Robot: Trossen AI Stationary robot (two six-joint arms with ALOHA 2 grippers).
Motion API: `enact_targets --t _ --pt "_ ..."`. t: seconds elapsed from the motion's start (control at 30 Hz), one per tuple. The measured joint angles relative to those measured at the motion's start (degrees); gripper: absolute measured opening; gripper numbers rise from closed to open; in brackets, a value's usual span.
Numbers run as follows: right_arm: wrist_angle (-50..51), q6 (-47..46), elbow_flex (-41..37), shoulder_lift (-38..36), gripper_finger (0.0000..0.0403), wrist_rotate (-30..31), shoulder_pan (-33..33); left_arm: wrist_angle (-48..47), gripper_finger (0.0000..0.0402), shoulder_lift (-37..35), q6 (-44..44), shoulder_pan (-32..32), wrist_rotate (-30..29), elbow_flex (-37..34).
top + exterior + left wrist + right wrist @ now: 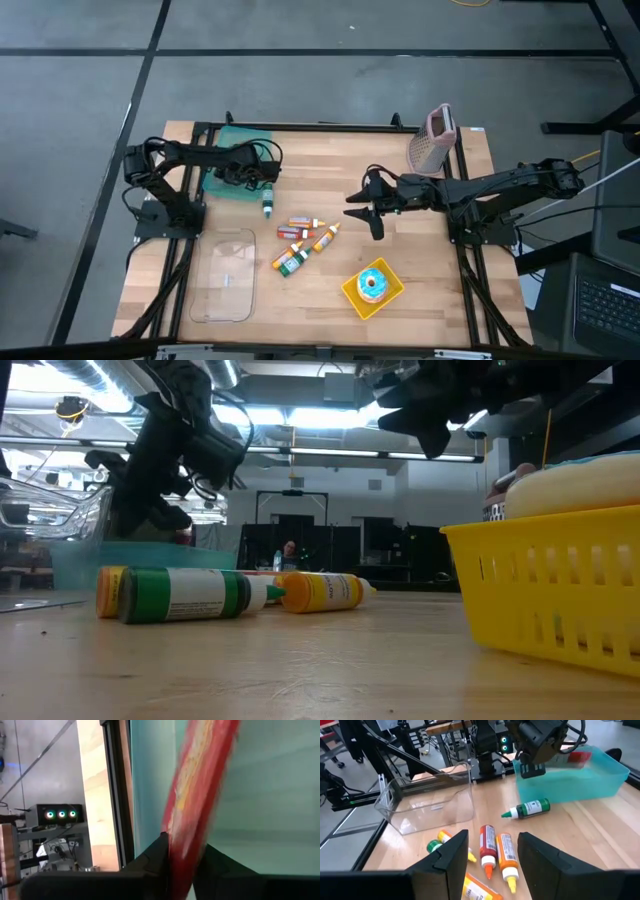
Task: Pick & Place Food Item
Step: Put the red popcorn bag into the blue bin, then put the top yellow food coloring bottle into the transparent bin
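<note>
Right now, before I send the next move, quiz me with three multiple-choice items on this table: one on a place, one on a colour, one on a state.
1. Where does the green bottle lie?
A. In the clear container
B. On the table beside the teal bin
C. In the basket with the doughnut

2. What colour is the basket that holds the doughnut?
A. Yellow
B. Teal
C. Red

3. How is the right gripper?
A. Shut on an orange bottle
B. Shut on the doughnut
C. Open, holding nothing

Answers:
1 B: the green bottle rests on the wood against the outside of the teal bin, over which the left gripper hangs.
2 A: the basket around the doughnut is yellow.
3 C: the right gripper shows a wide, empty gap above the bottles.
</note>
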State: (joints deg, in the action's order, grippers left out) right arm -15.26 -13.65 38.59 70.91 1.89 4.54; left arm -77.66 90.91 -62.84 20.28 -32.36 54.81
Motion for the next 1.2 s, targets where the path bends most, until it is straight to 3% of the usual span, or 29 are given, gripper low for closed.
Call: enact_targets --t 0.43,0.63,0.83,0.93,1.03,1.13,1.2 --pt "0.1 0.6 0.0 0.0 0.0168 0.0 0.0 1.5 0.0206 0.0 -0.8 -1.1 -5.7 0.0" --pt "0.1 0.6 0.0 0.0 0.0168 0.0 0.0 1.7 0.0218 0.0 0.7 -1.7 -6.8 1.0" --pt "0.1 0.6 0.0 0.0 0.0168 0.0 0.0 7.6 0.0219 0.0 5.6 -4.5 -10.7 7.0" --pt "0.1 0.6 0.0 0.0 0.0168 0.0 0.0 15.4 0.0219 -0.1 14.4 -7.2 -15.0 11.3" --pt "0.3 0.6 0.0 0.0 0.0168 0.1 0.0 29.0 0.0217 -0.1 29.2 -11.0 -17.6 14.6" --pt "1.5 0.9 0.0 0.0 0.0168 0.1 0.0 46.2 0.0214 -0.1 46.0 -14.8 -15.0 15.1" --pt "2.5 1.0 0.0 0.0 0.0168 0.2 0.0 55.2 0.0213 -0.1 52.2 -17.2 -12.0 15.1"
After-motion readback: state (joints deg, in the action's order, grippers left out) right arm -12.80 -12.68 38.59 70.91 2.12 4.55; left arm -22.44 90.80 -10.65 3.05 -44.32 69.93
